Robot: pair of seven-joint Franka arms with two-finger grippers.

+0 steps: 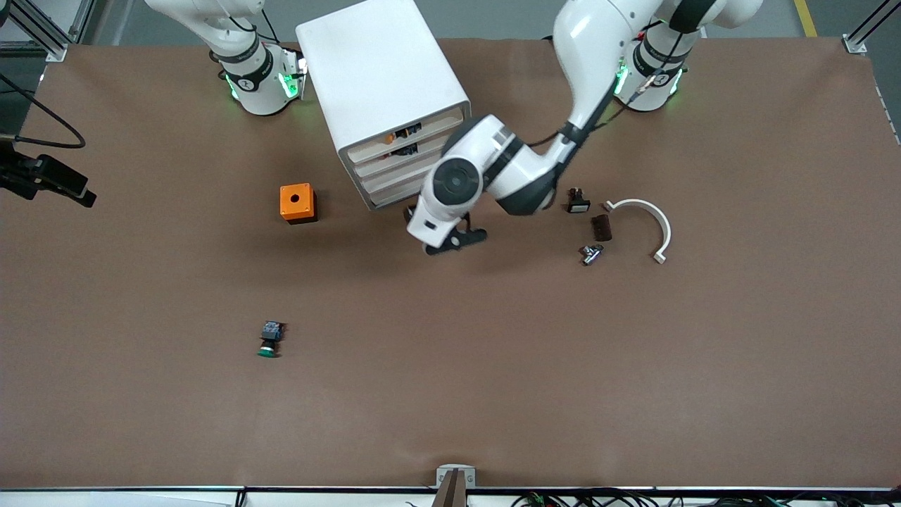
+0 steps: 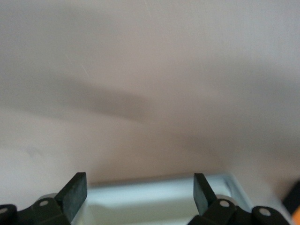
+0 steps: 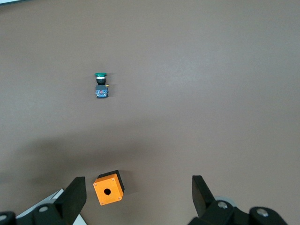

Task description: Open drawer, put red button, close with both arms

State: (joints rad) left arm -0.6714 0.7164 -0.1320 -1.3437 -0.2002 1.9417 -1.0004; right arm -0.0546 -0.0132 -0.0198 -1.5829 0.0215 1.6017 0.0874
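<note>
The white cabinet [image 1: 383, 77] stands between the arm bases, its four alike fronts facing the front camera and the left arm's end. The drawer [image 1: 394, 155] is the second front down and stands about in line with the others. Dark and orange parts show through the upper fronts. The red button does not show plainly. My left gripper [image 1: 412, 213] is well above the table in front of the cabinet, open and empty [image 2: 139, 192], with a white rim [image 2: 159, 197] between its fingers. My right gripper [image 3: 138, 197] is open and empty, high up, off to the side of the orange box [image 3: 108, 188].
The orange box [image 1: 297, 203] lies beside the cabinet toward the right arm's end. A green-capped button [image 1: 269, 340] [image 3: 100, 84] lies nearer the front camera. A small black part [image 1: 577, 201], brown block [image 1: 601, 227], metal part [image 1: 590, 253] and white curved piece [image 1: 662, 219] lie toward the left arm's end.
</note>
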